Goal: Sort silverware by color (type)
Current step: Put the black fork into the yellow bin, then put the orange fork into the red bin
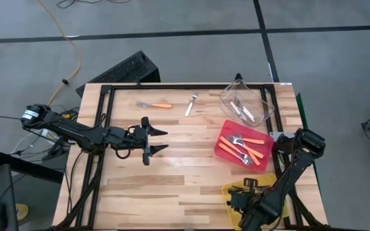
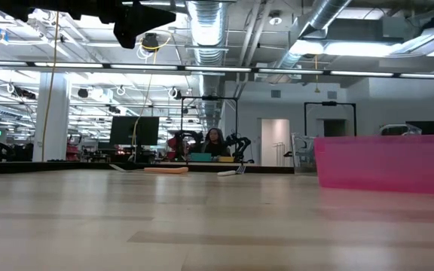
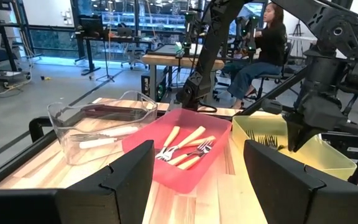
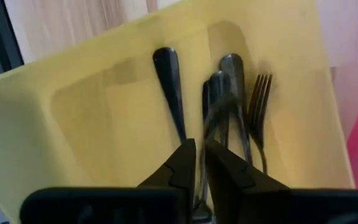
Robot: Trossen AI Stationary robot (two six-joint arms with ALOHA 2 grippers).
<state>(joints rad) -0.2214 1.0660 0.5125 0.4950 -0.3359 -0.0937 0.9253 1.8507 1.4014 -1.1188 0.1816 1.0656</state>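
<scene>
My right gripper (image 4: 199, 163) hangs over the yellow bin (image 4: 98, 118) at the table's near right, fingers pointing down and a narrow gap apart. Several black forks (image 4: 169, 87) lie in the bin, and one blurred black fork (image 4: 214, 99) shows just below the fingertips. My left gripper (image 1: 160, 140) is open and empty above the table's middle left. An orange-handled fork (image 1: 155, 104) and a pale fork (image 1: 191, 104) lie flat on the far part of the table. The red bin (image 1: 225, 131) holds orange-handled forks (image 3: 182, 144). The clear bin (image 1: 227, 97) holds pale forks (image 3: 104, 135). My right gripper has the blurred black fork's stem (image 4: 207, 134) running out from between its fingers down into the yellow bin. I cannot tell whether the fingers touch it.
A black frame (image 1: 108, 122) runs round the tabletop. The three bins stand in a row along the right side. The light wood in front of my left gripper (image 1: 185, 173) is bare. A person sits at a desk in the room beyond (image 3: 263, 43).
</scene>
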